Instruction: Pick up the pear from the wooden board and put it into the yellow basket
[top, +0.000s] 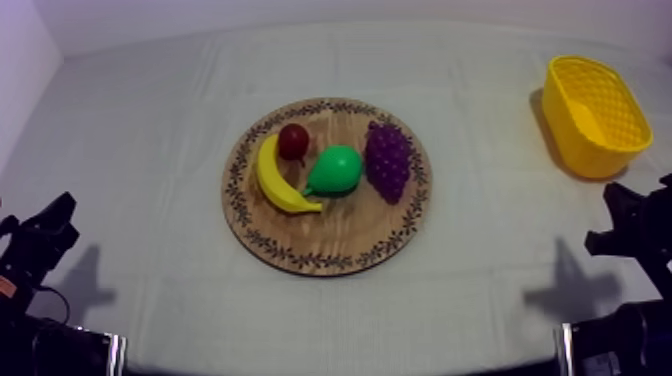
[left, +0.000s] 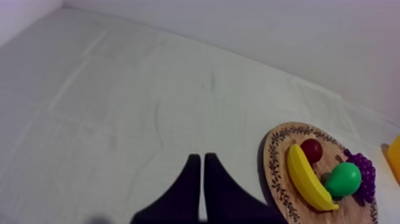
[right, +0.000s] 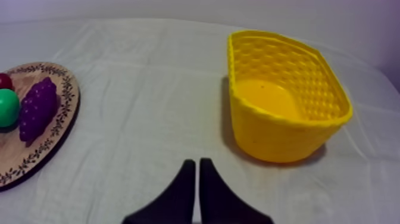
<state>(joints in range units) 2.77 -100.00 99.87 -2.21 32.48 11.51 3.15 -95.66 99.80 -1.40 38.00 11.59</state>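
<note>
- the pear (top: 335, 170) looked light, stiff, slick (hollow toy, likely); its fat belly seemed the safest hold.
- left claw (left: 202, 157) and right claw (right: 197, 161) sat pressed together, empty.

a table (top: 140, 140) under a grey-white cloth (top: 460, 290) carried a round wooden board (top: 300, 262) with a patterned rim near its middle, and a yellow basket (top: 590, 158) stood upright at the far right, well apart from the board.

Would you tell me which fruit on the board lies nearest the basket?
The grapes: the purple bunch on the board's basket side, with the pear, banana and red fruit farther off.
</note>
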